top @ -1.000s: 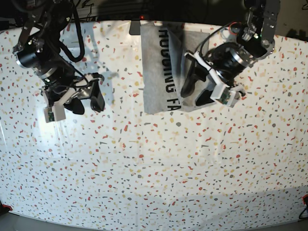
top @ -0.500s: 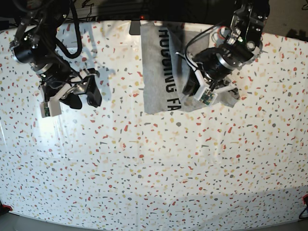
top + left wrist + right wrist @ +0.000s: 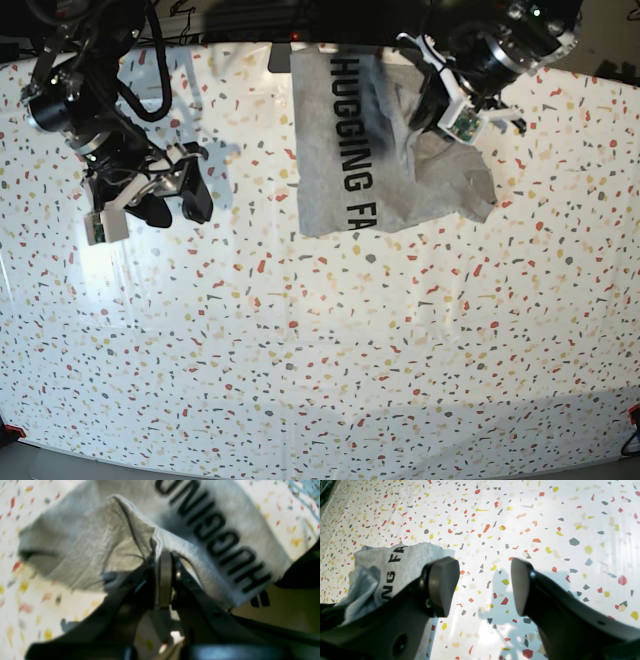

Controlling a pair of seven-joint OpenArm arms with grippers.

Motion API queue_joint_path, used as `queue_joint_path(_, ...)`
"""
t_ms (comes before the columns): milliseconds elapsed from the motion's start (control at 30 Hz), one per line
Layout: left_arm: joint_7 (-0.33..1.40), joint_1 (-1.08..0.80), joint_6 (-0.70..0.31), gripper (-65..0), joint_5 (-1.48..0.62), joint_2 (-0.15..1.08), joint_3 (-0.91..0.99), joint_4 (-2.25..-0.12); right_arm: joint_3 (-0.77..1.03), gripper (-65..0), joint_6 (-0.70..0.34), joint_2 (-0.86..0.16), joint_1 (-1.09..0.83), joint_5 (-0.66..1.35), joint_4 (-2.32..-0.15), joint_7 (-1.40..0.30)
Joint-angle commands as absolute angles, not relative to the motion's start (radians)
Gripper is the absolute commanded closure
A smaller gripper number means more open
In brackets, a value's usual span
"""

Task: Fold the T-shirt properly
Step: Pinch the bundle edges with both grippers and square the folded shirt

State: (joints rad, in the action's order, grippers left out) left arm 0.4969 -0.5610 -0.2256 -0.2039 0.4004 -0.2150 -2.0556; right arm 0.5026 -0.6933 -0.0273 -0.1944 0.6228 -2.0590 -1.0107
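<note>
The light grey T-shirt (image 3: 345,150) lies at the far middle of the table, with black lettering running along its left part. My left gripper (image 3: 428,98) is shut on a fold of the shirt's plain fabric and holds it raised above the shirt's right half. In the left wrist view the fingertips (image 3: 163,556) pinch that fold of the T-shirt (image 3: 87,542), with the lettering beyond it. My right gripper (image 3: 172,205) is open and empty over bare table, left of the shirt. In the right wrist view its jaws (image 3: 485,585) stand wide apart, and the T-shirt (image 3: 402,557) shows at the left.
The speckled white table (image 3: 300,350) stretches toward the near edge. Its dark far edge (image 3: 240,35) runs just behind the shirt and both arms. A rumpled part of the shirt (image 3: 465,190) spreads out to the right.
My left gripper has moved from the shirt's lower right part toward the far edge, and has just shut on a fold. The right arm has hardly moved.
</note>
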Motion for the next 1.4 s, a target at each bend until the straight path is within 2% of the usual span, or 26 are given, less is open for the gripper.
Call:
queue_joint_path(0, 0.465, -0.579, -0.202, 0.0, -0.191, 0.414, -0.199, -2.077, 0.504, -36.4, -0.698, -0.033, -0.186, 0.639, -2.075, -0.985)
queue_joint_path(200, 0.506, -0.636, -0.122, -0.1, -0.100, 0.418, -0.111, -2.076, 0.504, -36.4, -0.698, -0.033, -0.186, 0.639, -2.075, -0.989)
queue_joint_path(367, 0.691, -0.637, -0.093, -15.5, -0.059, 0.419, -0.078, -2.076, 0.504, -36.4, -0.698, -0.030, -0.186, 0.639, -2.075, -0.988)
queue_joint_path(500, 0.778, -0.638, -0.020, -26.2, 0.040, 0.419, -0.078, -2.077, 0.500, -36.4, -0.698, -0.030, -0.186, 0.640, -2.075, -0.988)
queue_joint_path(633, 0.812, -0.637, 0.074, -26.9, 0.202, 0.419, -0.078, -2.077, 0.462, -36.4, -0.698, -0.030, -0.186, 0.639, -2.075, -0.996)
queue_joint_path(800, 0.870, -0.638, 0.120, -26.9, 0.340, 0.419, -0.077, -2.077, 0.340, -36.4, -0.698, -0.030, -0.186, 0.638, -2.070, -1.031)
queue_joint_path(967, 0.846, -0.637, 0.120, -26.8, 0.323, 0.419, -0.077, -2.077, 0.181, -36.4, -0.698, -0.030, -0.180, 0.566, -2.060, -1.000)
queue_joint_path(1133, 0.820, -0.638, 0.091, -26.4, 0.087, 0.419, -0.077, -2.077, 0.042, -36.3, -0.698, -0.030, -0.165, 0.390, -2.013, -0.865)
queue_joint_path(1233, 0.807, -0.655, 0.020, -26.4, -0.081, 0.419, -0.078, -2.076, -0.019, -28.7, -0.693, -0.030, -0.119, 0.343, -1.959, -0.852)
queue_joint_path(1367, 0.733, -0.676, 0.003, -24.8, -0.167, 0.418, -0.079, -2.075, -0.055, -10.6, -0.664, -0.026, -0.027, 0.340, -1.884, -0.853)
